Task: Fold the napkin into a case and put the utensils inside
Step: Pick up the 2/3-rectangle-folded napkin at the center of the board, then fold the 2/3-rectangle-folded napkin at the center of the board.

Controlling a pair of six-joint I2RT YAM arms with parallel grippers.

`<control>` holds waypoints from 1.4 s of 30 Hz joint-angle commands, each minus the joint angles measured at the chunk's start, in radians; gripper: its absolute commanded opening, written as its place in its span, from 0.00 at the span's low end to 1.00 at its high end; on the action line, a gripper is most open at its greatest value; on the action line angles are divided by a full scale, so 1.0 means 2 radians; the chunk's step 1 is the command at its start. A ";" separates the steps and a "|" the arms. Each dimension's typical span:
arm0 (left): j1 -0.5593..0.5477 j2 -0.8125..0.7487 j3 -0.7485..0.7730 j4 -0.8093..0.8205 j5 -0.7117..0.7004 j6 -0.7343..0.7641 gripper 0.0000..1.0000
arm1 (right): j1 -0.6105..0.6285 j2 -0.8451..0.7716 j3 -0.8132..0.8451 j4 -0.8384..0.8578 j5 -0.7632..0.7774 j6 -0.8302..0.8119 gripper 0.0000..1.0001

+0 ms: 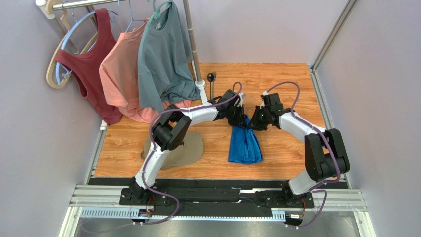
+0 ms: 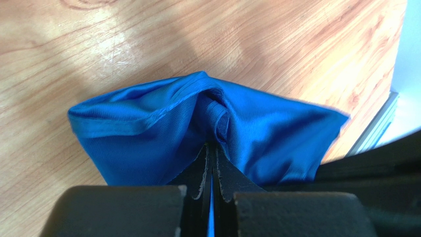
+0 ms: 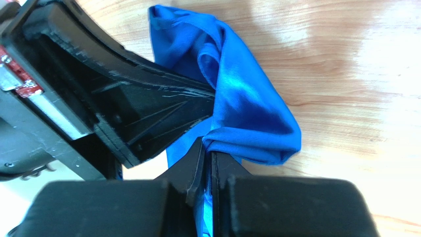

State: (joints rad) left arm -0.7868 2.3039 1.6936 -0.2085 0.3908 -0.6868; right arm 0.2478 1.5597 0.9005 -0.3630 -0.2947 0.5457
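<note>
The left gripper (image 2: 212, 150) and right gripper (image 3: 207, 148) were each pinched shut, side by side, on one end of the bright royal-blue, shiny thin cloth napkin (image 1: 245, 146), most of whose length ran back from both sets of fingertips along the wooden tabletop (image 1: 286, 79) toward its front edge, equally near either arm.

Setting: robotics lab test cell
Enclosure: plain grey panels (image 1: 375, 74) in aluminium framing (image 1: 336, 29)
Bench: wood-grain tabletop (image 1: 276, 79), metal mounting rail (image 1: 222, 201)
Props: hung garments (image 1: 94, 64) on rack (image 1: 192, 39)

Royal-blue napkin (image 1: 245, 145), tan cap (image 1: 190, 148)
</note>
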 commanded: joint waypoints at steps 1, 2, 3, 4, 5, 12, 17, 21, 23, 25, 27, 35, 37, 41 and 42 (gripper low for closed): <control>-0.005 0.005 -0.008 0.036 0.009 -0.016 0.00 | 0.031 -0.001 0.028 -0.027 0.070 0.015 0.02; -0.005 0.005 -0.012 0.038 0.010 -0.017 0.00 | 0.034 0.000 0.028 -0.026 0.077 0.030 0.02; -0.005 0.005 -0.013 0.039 0.011 -0.018 0.00 | 0.038 0.005 0.031 -0.026 0.093 0.038 0.02; -0.005 0.005 -0.015 0.041 0.012 -0.017 0.00 | 0.044 0.009 0.034 -0.029 0.100 0.042 0.02; -0.005 0.004 -0.016 0.041 0.013 -0.016 0.00 | 0.048 0.014 0.046 -0.034 0.116 0.049 0.01; -0.004 -0.045 -0.020 0.002 0.002 0.005 0.03 | 0.054 0.037 0.071 -0.082 0.170 0.023 0.00; 0.001 -0.090 -0.022 -0.042 0.002 0.019 0.17 | 0.054 0.031 0.083 -0.108 0.187 -0.006 0.00; 0.008 -0.123 -0.057 -0.045 -0.001 0.020 0.12 | 0.053 0.032 0.097 -0.134 0.193 -0.023 0.00; 0.007 -0.141 -0.093 -0.027 -0.005 0.017 0.11 | 0.054 0.032 0.100 -0.138 0.197 -0.030 0.00; 0.006 -0.143 -0.113 0.002 -0.001 0.008 0.09 | 0.055 0.035 0.106 -0.144 0.200 -0.033 0.00; 0.001 -0.128 -0.126 0.018 0.017 -0.007 0.06 | 0.056 0.041 0.112 -0.153 0.204 -0.037 0.00; -0.043 -0.091 -0.141 0.123 -0.015 -0.071 0.03 | 0.076 0.080 0.168 -0.212 0.247 -0.031 0.00; -0.046 -0.080 -0.138 0.144 -0.013 -0.081 0.02 | 0.085 0.091 0.185 -0.235 0.268 -0.015 0.00; -0.049 -0.048 -0.152 0.209 0.015 -0.122 0.02 | 0.102 0.120 0.213 -0.276 0.298 0.016 0.00; -0.049 -0.050 -0.161 0.224 0.017 -0.134 0.01 | 0.104 0.125 0.216 -0.288 0.306 0.023 0.00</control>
State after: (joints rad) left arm -0.8925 2.1757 1.4014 0.0509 0.3946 -0.8539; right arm 0.4263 1.7657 1.2667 -0.8257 0.2173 0.5205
